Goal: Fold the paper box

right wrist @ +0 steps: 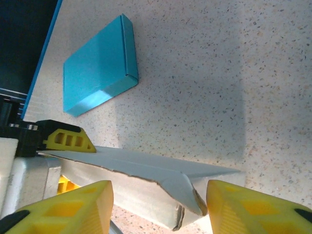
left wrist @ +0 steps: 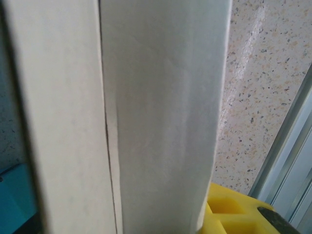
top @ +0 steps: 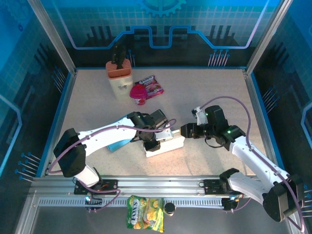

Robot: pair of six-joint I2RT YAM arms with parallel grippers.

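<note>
Paper box (top: 163,144) at the middle of the table (top: 219,87), towards the near edge, between the two arms.
The left jaws stand narrow, pinching a white panel on the box's left part. The right jaws stand wide and hold nothing; they face the box's right end, and its folded corner flap reaches into the gap between them.

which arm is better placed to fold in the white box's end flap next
Right, likely: the right arm holds its jaws open either side of the end flap of the white box, while the left arm grips its other end.
</note>
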